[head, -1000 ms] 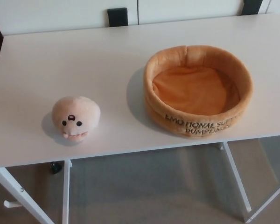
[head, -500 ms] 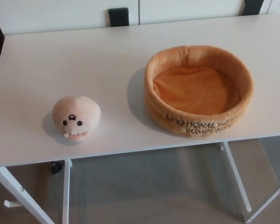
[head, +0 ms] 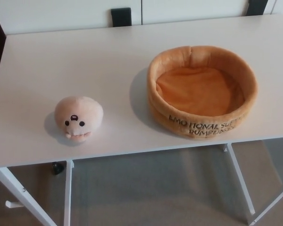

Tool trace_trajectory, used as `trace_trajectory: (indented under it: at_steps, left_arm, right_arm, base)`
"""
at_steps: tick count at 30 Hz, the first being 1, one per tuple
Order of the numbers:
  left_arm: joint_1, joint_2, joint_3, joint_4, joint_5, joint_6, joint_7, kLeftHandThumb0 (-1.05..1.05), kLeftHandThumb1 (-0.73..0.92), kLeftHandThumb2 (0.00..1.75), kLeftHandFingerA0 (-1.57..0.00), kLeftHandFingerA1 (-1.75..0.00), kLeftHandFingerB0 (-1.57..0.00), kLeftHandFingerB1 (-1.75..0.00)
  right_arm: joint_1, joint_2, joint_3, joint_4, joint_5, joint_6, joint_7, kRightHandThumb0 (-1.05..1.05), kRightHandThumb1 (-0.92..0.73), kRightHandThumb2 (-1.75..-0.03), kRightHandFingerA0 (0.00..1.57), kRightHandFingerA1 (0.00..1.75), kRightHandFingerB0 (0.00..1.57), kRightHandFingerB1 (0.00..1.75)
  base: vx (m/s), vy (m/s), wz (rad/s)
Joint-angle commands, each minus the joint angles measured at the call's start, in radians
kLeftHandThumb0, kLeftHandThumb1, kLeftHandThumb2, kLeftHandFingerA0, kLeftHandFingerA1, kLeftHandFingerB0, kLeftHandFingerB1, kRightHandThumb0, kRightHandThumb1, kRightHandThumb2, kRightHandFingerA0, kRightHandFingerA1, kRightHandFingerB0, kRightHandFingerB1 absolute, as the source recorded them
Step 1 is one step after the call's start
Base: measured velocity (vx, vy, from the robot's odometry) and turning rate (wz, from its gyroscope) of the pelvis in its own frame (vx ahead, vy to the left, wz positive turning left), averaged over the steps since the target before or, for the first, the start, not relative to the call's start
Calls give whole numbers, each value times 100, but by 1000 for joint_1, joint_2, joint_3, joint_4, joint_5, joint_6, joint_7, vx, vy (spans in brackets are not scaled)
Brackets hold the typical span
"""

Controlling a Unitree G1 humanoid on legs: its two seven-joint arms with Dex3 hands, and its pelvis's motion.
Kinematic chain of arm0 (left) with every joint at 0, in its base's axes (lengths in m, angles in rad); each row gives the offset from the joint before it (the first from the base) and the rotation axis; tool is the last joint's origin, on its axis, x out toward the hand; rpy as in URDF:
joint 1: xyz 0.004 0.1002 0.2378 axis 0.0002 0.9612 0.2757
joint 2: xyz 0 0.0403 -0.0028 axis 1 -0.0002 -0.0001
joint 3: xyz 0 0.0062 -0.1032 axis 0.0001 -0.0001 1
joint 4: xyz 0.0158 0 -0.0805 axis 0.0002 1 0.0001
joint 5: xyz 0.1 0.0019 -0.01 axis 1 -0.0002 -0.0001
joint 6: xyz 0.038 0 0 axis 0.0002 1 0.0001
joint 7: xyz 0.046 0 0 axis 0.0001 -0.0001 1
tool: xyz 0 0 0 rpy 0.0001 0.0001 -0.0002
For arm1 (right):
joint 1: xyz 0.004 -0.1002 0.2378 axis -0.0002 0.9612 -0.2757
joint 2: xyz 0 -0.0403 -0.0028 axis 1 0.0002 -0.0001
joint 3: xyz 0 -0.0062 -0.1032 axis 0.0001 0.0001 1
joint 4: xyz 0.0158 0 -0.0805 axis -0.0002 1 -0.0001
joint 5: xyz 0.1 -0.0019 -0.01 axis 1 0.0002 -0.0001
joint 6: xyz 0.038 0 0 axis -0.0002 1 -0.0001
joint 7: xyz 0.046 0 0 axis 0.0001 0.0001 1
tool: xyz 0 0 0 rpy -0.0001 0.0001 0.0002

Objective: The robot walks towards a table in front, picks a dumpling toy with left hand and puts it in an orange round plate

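Since the earlier frames the whole picture has slid a little to the right, dumpling and plate by the same small amount; camera shift, the things themselves have not moved on the desk.

Dumpling toy (head: pixel 79 118): sits on the white desk (head: pixel 61 61), left part, close to the near edge. Round, squat plush, pale pink-beige, soft seams over the crown. Face turned toward the camera and slightly down: two black dot eyes, a small dark mouth just above them. Near-spherical, a touch wider than tall, so its long axis runs left-right along the desk edge. Upside down, faint shadow to its left.

Orange round plate (head: pixel 202 123): plush ring with a raised wall and a darker orange floor, right part of the desk, well apart from the dumpling. Black lettering on the near wall, partly readable: "EMOTIONAL SUP…" over "DUMPLINGS". Nothing lies inside it.

Neither hand shows in the head view, so whether the fingers are spread or closed cannot be told.

Beneath: white desk legs (head: pixel 66 194), grey floor (head: pixel 151 193).
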Motion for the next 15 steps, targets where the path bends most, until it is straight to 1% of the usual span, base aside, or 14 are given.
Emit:
trace_trajectory:
  at_steps: [1,2,4,5,7,9,10,11,12,15]
  left_arm:
    - [-362,464,194,-586,-415,359,-196,-15,20,78,-11,-54,-9,-50]
    - [-430,472,148,-568,-387,379,-200,-16,21,79,-10,-53,-8,-50]
    - [-450,473,138,-567,-382,391,-204,-16,21,79,-10,-53,-8,-50]
    - [-489,480,107,-558,-352,411,-209,-27,38,51,-18,-32,-21,-29]
    - [-538,489,69,-549,-315,440,-215,-27,38,51,-18,-32,-21,-29]
    - [-580,473,33,-531,-305,436,-228,-25,37,51,-16,-32,-20,-29]
    - [-592,466,16,-526,-293,429,-231,-29,37,51,-16,-30,-20,-28]
    - [-601,461,6,-525,-284,429,-233,-29,37,51,-16,-30,-20,-28]
    - [-619,453,-29,-527,-265,433,-245,-20,24,79,0,-49,0,-47]
    - [-642,450,-89,-548,-223,467,-265,-22,25,80,-1,-50,0,-47]
  right_arm:
    - [5,-24,1,-8,-2,-19,-16,-44,-59,-58,89,71,55,38]
    - [4,-22,1,-6,-2,-16,-19,-47,-46,-86,82,77,47,54]
    - [3,-21,1,-6,-3,-15,-21,-47,-46,-86,82,77,47,54]
    - [2,-21,2,-6,-3,-11,-20,-43,-58,-58,88,69,56,38]
    - [0,-21,2,-6,-3,-6,-19,-43,-58,-58,88,69,56,38]
    - [-1,-21,3,-5,-4,-5,-21,-44,-58,-58,89,69,56,38]
    - [-1,-22,5,-5,-6,-7,-19,-44,-59,-58,88,70,55,38]
    - [0,-23,6,-5,-6,-9,-18,-44,-59,-58,88,70,55,38]
    - [0,-23,9,-5,-9,-10,-19,-42,-59,-58,90,67,56,38]
    - [0,-22,11,-5,-10,-11,-21,-43,-58,-58,88,68,56,38]
  base:
    - [0,0,0]
    - [0,0,0]
    - [0,0,0]
    - [0,0,0]
    - [0,0,0]
    - [0,0,0]
    - [0,0,0]
    - [0,0,0]
    - [0,0,0]
    - [0,0,0]
